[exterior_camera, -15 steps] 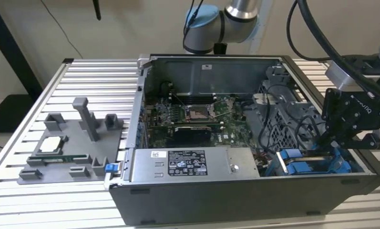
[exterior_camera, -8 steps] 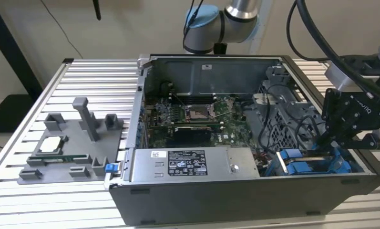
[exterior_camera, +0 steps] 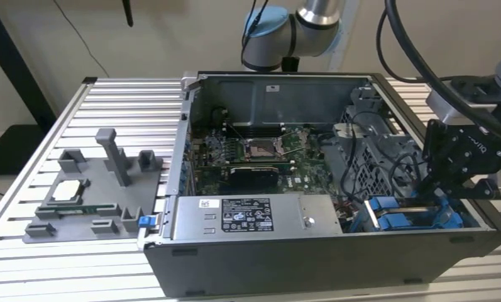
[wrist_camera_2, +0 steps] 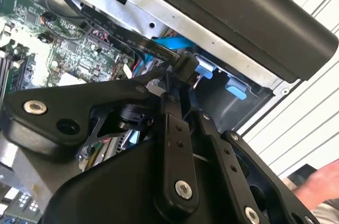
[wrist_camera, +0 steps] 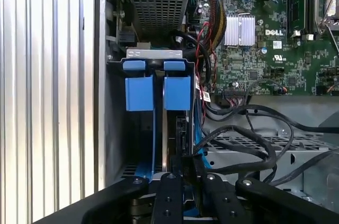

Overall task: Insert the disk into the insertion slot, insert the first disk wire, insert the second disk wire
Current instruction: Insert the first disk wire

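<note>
A slatted metal table carries an open computer case, which lies on its side with the motherboard facing up and the grey labelled power-supply box along its near wall. At the case's near corner, toward the exterior view's right, sits the insertion slot, a narrow metal bay with blue rails and two blue tabs at its far end. The disk appears to stand on edge inside that bay, between the blue rails, so the first step looks done. Only its thin edge shows, and I cannot tell how fully it is seated. Its long axis runs straight away from the jaws toward the blue tabs, in line with the bay. The gripper hangs over the open end of the bay, its jaws clenched on the black plug of a disk wire, whose dark cable trails back toward the motherboard side of the case. In the first wrist view the plug sits by the near end of the disk's edge, off toward the rail on the motherboard side rather than aligned with it. Whether it touches the disk's socket or stops just short is hidden by the fingers. Other loose black cables loop beside the bay on the motherboard side, close to the held plug.
</note>
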You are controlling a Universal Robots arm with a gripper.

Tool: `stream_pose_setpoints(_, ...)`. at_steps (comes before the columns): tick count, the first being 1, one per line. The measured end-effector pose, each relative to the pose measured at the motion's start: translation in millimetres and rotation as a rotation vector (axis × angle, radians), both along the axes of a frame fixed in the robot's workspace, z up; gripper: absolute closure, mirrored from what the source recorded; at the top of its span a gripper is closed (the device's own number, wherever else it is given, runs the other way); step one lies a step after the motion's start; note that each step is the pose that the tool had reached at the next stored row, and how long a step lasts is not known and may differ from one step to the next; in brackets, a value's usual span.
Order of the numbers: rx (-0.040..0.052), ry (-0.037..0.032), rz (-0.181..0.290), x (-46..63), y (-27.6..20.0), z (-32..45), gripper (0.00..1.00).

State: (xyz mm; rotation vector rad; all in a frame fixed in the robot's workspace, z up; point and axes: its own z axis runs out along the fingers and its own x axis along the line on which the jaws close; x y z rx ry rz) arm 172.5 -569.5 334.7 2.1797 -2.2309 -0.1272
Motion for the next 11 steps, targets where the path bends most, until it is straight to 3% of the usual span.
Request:
stream_pose_setpoints(5,0.0011,-0.0001,0.0,0.0,0.0,-3.7,1.0)
stream_pose_setpoints(6,0.0016,0.0,0.0,0.0,0.0,-2.5,0.0)
stream_pose_setpoints(11,0.0007,0.0,0.0,0.0,0.0,12.7,0.0)
